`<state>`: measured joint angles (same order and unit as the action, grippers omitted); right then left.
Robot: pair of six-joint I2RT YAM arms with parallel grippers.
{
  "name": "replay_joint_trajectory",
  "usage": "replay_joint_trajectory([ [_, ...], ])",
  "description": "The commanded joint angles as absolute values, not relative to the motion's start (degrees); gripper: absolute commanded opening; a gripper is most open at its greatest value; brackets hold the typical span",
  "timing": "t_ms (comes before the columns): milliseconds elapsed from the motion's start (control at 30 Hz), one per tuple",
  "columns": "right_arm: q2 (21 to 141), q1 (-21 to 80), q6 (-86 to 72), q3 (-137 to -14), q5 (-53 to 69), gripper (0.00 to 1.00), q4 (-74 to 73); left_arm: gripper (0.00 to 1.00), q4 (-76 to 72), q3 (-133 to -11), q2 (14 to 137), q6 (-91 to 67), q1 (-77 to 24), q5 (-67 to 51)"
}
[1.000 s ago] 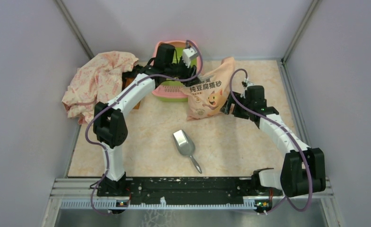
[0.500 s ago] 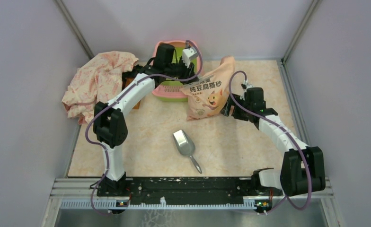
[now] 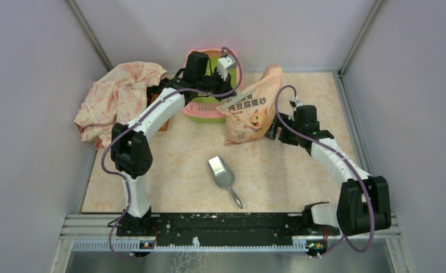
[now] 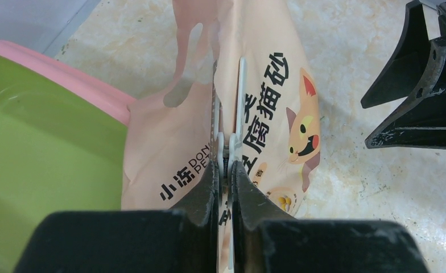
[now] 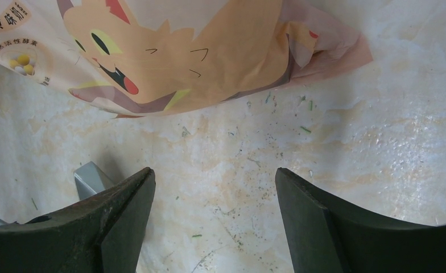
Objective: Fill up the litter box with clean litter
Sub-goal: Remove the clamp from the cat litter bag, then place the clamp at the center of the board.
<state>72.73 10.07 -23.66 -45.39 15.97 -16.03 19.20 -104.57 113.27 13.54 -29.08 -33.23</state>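
I log the litter box [image 3: 201, 116] at mid far edge, the litter bag [image 3: 249, 116] against its right side, the cloth [image 3: 118, 96] in the far-left corner, and the scoop [image 3: 222, 172] centred, toward the near edge.

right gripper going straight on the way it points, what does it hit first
Probably the litter bag: the open right gripper faces its lower edge, with only bare table between. Its downward tilt is unclear, so it could touch the table first.

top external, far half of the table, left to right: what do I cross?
pink floral cloth → litter box → peach litter bag → right gripper. The metal scoop lies nearer, outside that row.
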Motion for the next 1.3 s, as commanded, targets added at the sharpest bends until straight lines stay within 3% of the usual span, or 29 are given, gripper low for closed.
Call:
replay_joint_trajectory([
  [0, 70.7, 10.3, -23.2, -45.7, 16.5, 0.77, -14.9, 0.03, 21.3, -104.8, 107.4, 12.9, -28.0, -30.8],
  [400, 68.8, 10.3, -23.5, -46.2, 17.7, 0.77, -15.9, 0.03, 24.9, -94.8, 94.7, 8.1, -26.5, -22.1],
  [900, 64.9, 13.2, -21.6, -48.4, 19.8, 0.77, -21.5, 0.07, 22.2, -51.1, 62.0, -26.3, -25.6, -0.7],
  [1100, 63.3, 16.6, -21.4, -48.6, 19.4, 0.77, -24.2, 0.01, 16.1, -36.2, 58.9, -33.0, -15.8, -2.3],
  [1267, 62.0, 23.6, -21.0, -48.2, 15.6, 0.76, -26.3, 0.05, 12.5, -30.0, 61.1, -34.6, -9.0, -1.0],
])
